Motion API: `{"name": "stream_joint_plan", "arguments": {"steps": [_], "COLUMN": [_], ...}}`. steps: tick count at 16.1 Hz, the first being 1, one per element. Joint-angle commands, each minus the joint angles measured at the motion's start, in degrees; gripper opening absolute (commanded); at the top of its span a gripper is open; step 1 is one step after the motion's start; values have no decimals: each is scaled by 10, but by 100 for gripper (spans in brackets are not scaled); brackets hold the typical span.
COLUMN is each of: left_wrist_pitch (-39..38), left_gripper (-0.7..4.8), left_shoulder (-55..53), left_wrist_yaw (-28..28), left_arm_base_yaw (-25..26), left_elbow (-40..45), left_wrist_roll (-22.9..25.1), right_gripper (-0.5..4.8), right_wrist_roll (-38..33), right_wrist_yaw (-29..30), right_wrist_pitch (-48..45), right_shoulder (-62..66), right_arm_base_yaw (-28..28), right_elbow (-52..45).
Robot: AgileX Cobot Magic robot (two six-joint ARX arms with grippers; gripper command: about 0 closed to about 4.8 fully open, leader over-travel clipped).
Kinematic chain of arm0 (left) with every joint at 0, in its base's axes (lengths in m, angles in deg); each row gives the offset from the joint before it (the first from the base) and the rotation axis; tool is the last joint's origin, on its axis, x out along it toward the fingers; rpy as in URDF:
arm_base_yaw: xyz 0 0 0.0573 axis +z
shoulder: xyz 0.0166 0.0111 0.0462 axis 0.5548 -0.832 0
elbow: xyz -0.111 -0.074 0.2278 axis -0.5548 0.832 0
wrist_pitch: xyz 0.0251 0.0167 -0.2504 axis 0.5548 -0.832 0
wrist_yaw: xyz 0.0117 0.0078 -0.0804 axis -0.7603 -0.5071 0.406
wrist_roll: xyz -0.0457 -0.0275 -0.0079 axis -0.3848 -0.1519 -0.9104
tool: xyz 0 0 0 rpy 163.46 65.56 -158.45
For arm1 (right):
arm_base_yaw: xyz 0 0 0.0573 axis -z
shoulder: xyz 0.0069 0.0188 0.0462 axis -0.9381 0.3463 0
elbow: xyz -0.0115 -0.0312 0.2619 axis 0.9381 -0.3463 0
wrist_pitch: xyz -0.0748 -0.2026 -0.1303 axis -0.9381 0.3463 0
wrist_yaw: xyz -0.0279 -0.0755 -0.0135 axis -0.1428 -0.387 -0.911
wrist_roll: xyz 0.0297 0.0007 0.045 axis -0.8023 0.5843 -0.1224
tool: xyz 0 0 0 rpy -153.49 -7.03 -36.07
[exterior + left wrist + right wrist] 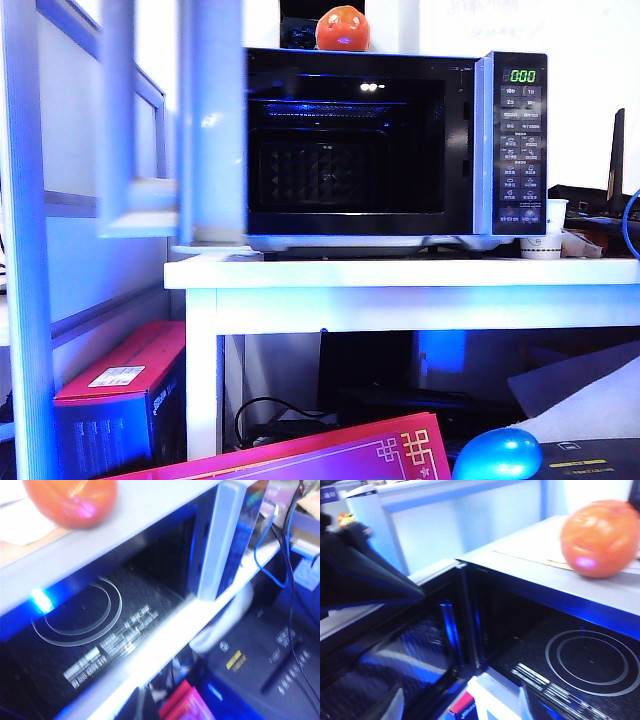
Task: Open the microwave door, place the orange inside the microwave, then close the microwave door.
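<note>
Since the microwave door hangs swung open, we turn to the orange, resting on the microwave roof: light, firm, glossy, apt to roll. We advise grasping across its middle. The right gripper's jaws show; state open.

— What did we see of the robot itself?
— The right gripper, just before the microwave's open front: two pale grey, wedge-shaped fingers, blurred, standing well apart.
— Cables, screws, markings?
— We could make out none in that blur. The left gripper was in our sight, its fingers together.
</note>
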Motion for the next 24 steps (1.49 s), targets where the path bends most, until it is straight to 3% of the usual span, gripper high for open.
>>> {"name": "stream_joint_plan", "arguments": {"steps": [1,3,8,12,23,24], "left_wrist_pitch": [-15,-39,-131,-160,-148,-148], "left_gripper": [-5,-5,-5,-5,-5,-5], "left_shoulder": [0,0,0,0,0,0], "left_wrist_yaw": [0,0,-76,-80,-80,-80], "left_arm_base_yaw": [0,0,0,1,1,1], "left_elbow": [-2,-2,-1,-2,-2,-3], "left_wrist_roll": [0,2,27,39,39,39], "right_gripper": [304,304,304,304,306,348], "right_wrist_roll": [2,2,2,2,-1,-1], "right_wrist_yaw": [-4,-4,-4,-7,-154,-164], "right_wrist_pitch": [-7,-12,-14,-24,-202,-208], "right_shoulder": [-3,-3,-3,-3,46,65], "right_arm_base_yaw": [0,0,0,0,-10,-10], "right_elbow": [3,4,4,4,9,16]}}
